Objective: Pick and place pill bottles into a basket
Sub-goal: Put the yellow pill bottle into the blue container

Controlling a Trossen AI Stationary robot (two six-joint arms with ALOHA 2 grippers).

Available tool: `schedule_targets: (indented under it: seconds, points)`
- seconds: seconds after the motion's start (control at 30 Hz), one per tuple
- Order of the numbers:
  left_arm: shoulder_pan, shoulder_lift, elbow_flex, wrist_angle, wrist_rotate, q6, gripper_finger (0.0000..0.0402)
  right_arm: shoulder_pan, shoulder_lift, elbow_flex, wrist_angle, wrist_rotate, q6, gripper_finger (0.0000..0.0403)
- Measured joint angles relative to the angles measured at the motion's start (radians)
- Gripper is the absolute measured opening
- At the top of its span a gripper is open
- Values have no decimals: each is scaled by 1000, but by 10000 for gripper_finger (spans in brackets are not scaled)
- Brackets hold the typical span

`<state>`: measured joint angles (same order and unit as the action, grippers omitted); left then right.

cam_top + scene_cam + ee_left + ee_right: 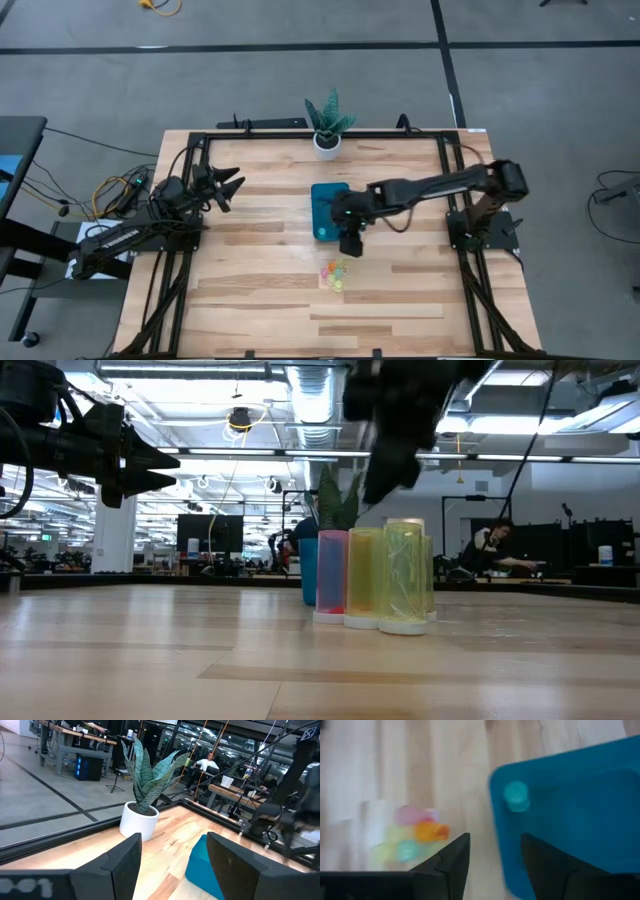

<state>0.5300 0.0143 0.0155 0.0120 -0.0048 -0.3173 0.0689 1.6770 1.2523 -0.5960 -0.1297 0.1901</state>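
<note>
Overhead, right gripper (pixel 350 243) fingers apart, empty, between basket (pixel 328 210) and pill bottles (pixel 334 274); left gripper (pixel 228 187) parted; no readable writing.

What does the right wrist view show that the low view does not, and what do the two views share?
Only the right wrist view shows the inside of the teal basket, with one teal bottle standing in it, and the right gripper's open fingers with nothing between them.

Only the low view shows the left gripper raised at the left, the plant behind the bottles, and a person in the room beyond.

Both show the cluster of pill bottles standing on the wooden table, outside the basket.
</note>
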Motion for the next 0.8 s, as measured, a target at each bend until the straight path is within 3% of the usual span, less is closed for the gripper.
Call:
schedule_targets:
  seconds: [0.3,0.43,0.8]
  points:
    - [0,0,0,0,0,0,213,122,-148,1,-125,72,180,155]
    - [0,0,0,0,1,0,213,162,-120,0,-142,71,252,157]
    - [0,0,0,0,0,0,213,225,-1,0,-151,70,255,141]
